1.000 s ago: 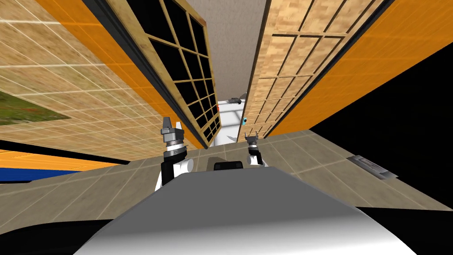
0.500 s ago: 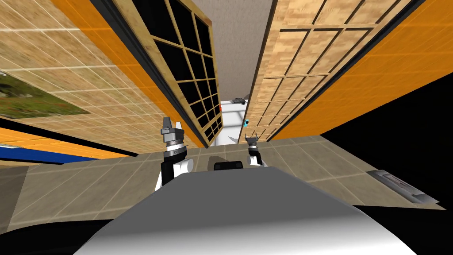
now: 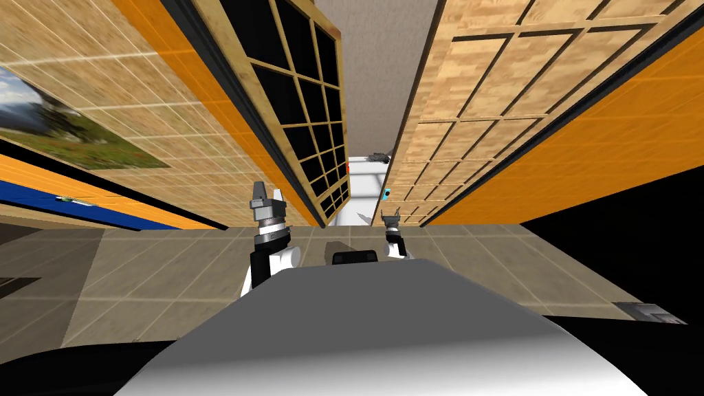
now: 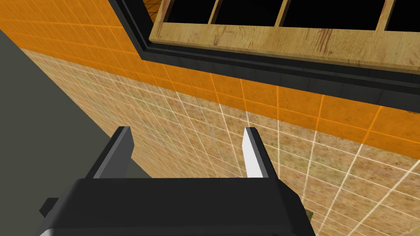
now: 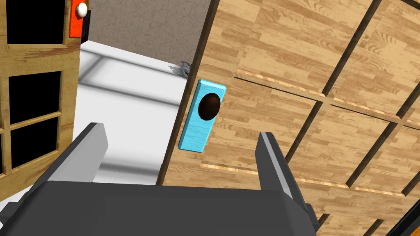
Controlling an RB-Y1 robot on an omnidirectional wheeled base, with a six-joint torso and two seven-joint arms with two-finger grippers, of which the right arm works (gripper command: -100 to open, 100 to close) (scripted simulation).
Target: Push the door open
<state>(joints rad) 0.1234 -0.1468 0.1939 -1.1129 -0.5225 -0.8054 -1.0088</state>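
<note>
Rolled closer to the doorway since the earlier frame, still approaching: right claw (image 5: 181, 131) apart, near the ajar wood-panelled door (image 5: 295, 73) by its blue handle plate (image 5: 195, 131), left claw (image 4: 186, 131) apart and idle; next, press that panel forward.

Left arm (image 3: 263, 261) and right arm (image 3: 396, 246) raised forward, jaws open.

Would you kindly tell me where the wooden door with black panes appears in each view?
Head view: the wooden door with black panes slants up left of centre, above the left gripper.
Left wrist view: its lower rail lies beyond the gripper, against the dark frame.
Right wrist view: its edge faces the blue plate across the gap.
Shared landmark: the door's black panes.
</note>
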